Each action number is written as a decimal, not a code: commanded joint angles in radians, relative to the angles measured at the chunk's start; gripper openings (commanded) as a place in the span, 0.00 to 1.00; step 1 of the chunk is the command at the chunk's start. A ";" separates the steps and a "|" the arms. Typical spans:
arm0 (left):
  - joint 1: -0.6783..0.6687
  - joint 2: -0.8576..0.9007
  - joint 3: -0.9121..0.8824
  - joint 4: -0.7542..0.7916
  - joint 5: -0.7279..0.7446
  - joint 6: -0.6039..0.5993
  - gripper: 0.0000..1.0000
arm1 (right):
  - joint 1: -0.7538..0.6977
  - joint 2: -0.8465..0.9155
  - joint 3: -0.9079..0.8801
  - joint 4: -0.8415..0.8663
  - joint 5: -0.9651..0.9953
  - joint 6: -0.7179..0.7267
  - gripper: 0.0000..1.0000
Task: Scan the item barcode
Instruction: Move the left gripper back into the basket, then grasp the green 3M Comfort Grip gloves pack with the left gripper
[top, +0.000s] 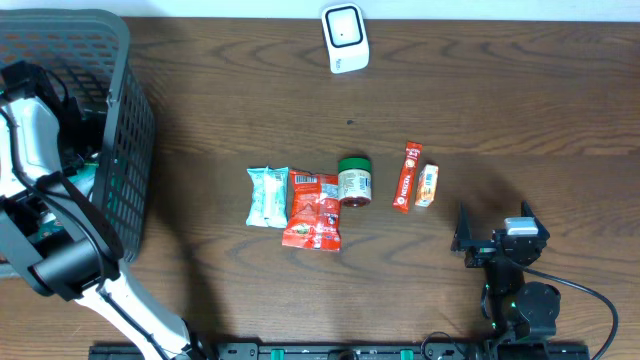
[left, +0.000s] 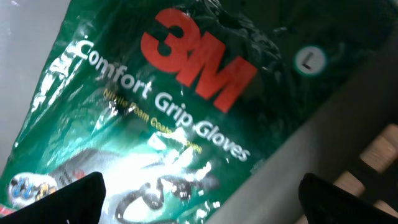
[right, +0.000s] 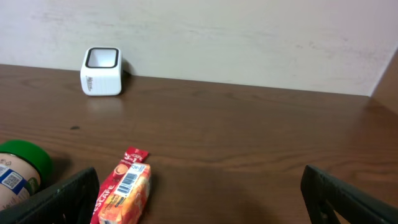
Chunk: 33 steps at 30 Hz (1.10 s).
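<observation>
A green 3M Comfort Grip Gloves pack (left: 180, 93) fills the left wrist view, lying in the grey basket (top: 137, 150). My left gripper (left: 208, 202) hangs open just above the pack, holding nothing. The white barcode scanner (top: 345, 38) stands at the table's far edge. On the table lie a teal packet (top: 267, 196), a red packet (top: 313, 209), a green-lidded jar (top: 354, 180), a red stick sachet (top: 406, 177) and a small orange box (top: 427, 185) with its barcode (right: 127, 182) facing up. My right gripper (top: 495, 222) rests open near the front right, to the right of the orange box, with nothing between its fingers.
The basket takes up the table's left end, and my left arm (top: 35, 130) reaches down into it. A pale wall (right: 249, 37) rises behind the scanner. Bare wood (top: 520, 110) lies right of the items.
</observation>
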 joint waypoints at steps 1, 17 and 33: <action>0.000 0.051 -0.028 0.013 -0.032 0.014 1.00 | 0.000 -0.005 -0.001 -0.003 -0.001 -0.009 0.99; 0.008 0.123 -0.040 0.085 -0.272 -0.119 1.00 | 0.000 -0.005 -0.001 -0.003 -0.001 -0.009 0.99; 0.034 0.051 0.003 0.066 -0.023 -0.048 0.98 | 0.000 -0.005 -0.001 -0.003 -0.001 -0.009 0.99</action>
